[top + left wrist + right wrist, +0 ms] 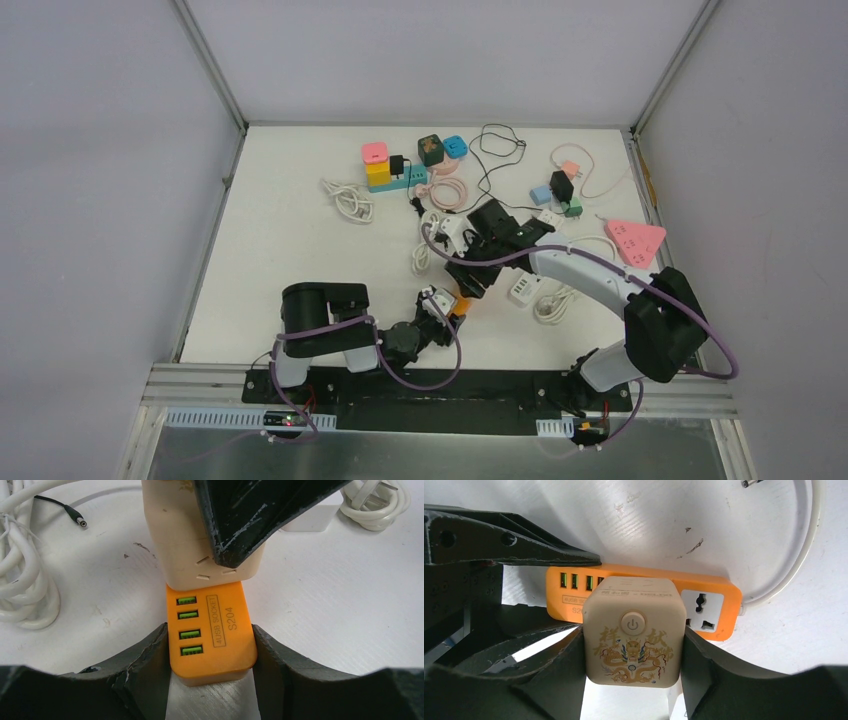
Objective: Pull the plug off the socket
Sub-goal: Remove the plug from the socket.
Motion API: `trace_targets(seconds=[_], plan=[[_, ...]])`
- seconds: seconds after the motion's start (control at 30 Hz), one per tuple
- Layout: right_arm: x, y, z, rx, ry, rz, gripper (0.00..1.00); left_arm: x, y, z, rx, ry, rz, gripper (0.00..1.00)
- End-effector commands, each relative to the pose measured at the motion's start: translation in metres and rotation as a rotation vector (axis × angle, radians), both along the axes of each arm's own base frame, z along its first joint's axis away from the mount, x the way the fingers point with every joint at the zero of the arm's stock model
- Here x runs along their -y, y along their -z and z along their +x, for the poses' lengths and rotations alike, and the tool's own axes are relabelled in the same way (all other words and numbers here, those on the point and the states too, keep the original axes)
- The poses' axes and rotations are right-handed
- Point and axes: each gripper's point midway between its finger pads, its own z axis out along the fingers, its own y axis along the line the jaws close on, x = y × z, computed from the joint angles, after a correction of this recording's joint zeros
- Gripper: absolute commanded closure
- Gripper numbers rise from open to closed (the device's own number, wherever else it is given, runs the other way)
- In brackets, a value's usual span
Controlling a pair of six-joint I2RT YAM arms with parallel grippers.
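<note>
Cream cube plug [632, 640], printed with a gold dragon and a round power button [632, 623], sits on the top face of an orange power strip [235, 640]. Both lie near the bench's [290, 230] near edge, about midway along it.

The left gripper [210, 635] comes in from the near left. Its 2 fingers press the strip's long sides at the end carrying 4 green USB ports [187, 625], so it is clamped on the strip. The label beside the ports reads "4USB SOCKET S204".

The right gripper [633, 640] reaches over from the right, and its 2 fingers pinch the cream cube plug on opposite sides. The plug covers the strip's middle, between the USB ports and a white universal outlet [702, 611] that stays bare. A white cord [794, 580] leaves the strip's outlet end.

Along the far edge, from left to right, lie a coiled white cable [350, 200], a pink-and-yellow cube stack [377, 165], a dark cube adapter [431, 148], a blue adapter [456, 146] and a black cable loop [500, 142]. A pink triangular power strip [637, 240] rests near the right edge.
</note>
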Motion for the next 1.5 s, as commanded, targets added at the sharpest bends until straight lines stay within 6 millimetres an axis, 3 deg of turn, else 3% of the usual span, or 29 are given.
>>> trace_targets(seconds=[0.0, 0.17, 0.53, 0.67, 0.9, 1.03, 1.23, 1.33, 1.47], plan=[[0.006, -0.003, -0.007, -0.112, 0.030, 0.074, 1.00, -0.009, 0.024, 0.002, -0.073, -0.006, 0.021, 1.00], [0.008, -0.008, -0.005, -0.143, 0.056, 0.116, 1.00, -0.008, 0.025, 0.004, -0.085, 0.002, 0.015, 1.00], [-0.029, -0.007, -0.050, -0.120, -0.162, 0.090, 1.00, -0.008, 0.030, 0.007, -0.102, -0.006, 0.011, 1.00], [-0.021, -0.008, -0.038, -0.069, -0.128, 0.063, 1.00, -0.010, 0.033, 0.009, -0.110, -0.014, 0.013, 1.00], [0.002, -0.013, -0.017, -0.130, 0.002, 0.112, 1.00, -0.010, 0.036, 0.009, -0.122, -0.007, 0.015, 1.00], [-0.005, -0.013, -0.023, -0.159, -0.023, 0.131, 1.00, -0.010, 0.036, 0.009, -0.124, -0.003, 0.013, 1.00], [-0.031, -0.013, -0.061, -0.157, -0.208, 0.129, 1.00, -0.010, 0.036, 0.011, -0.123, -0.012, 0.011, 1.00], [-0.029, -0.009, -0.057, -0.147, -0.199, 0.095, 1.00, -0.012, 0.038, 0.011, -0.127, -0.019, 0.014, 1.00], [-0.014, -0.012, -0.035, -0.135, -0.102, 0.109, 1.00, -0.012, 0.040, 0.012, -0.131, -0.019, 0.016, 1.00]])
